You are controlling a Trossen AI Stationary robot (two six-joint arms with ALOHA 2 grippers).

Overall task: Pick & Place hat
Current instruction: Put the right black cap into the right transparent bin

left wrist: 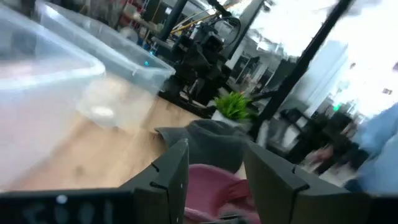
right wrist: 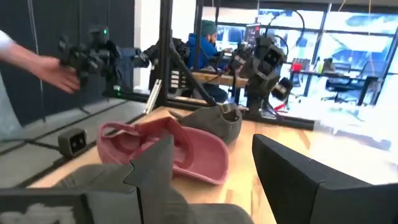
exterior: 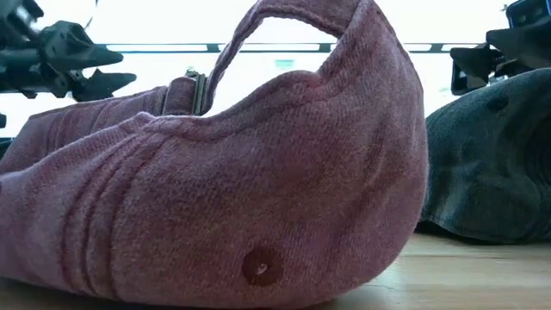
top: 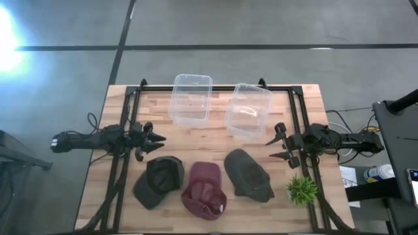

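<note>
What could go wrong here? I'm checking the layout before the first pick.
The dark olive cap, maroon cap and grey cap lie nearly touching, so either open gripper, left or right, might snag two. The small green plant beside the grey cap could be toppled.

— Where's the light strongest?
— White glare burns the floor (top: 8, 36) at the high view's left edge; bright windows (exterior: 258, 21) wash out behind the maroon hat (exterior: 215, 181).
— Sharpness?
— The clear bin (left wrist: 43, 87) smears with blur in the left wrist view.
</note>
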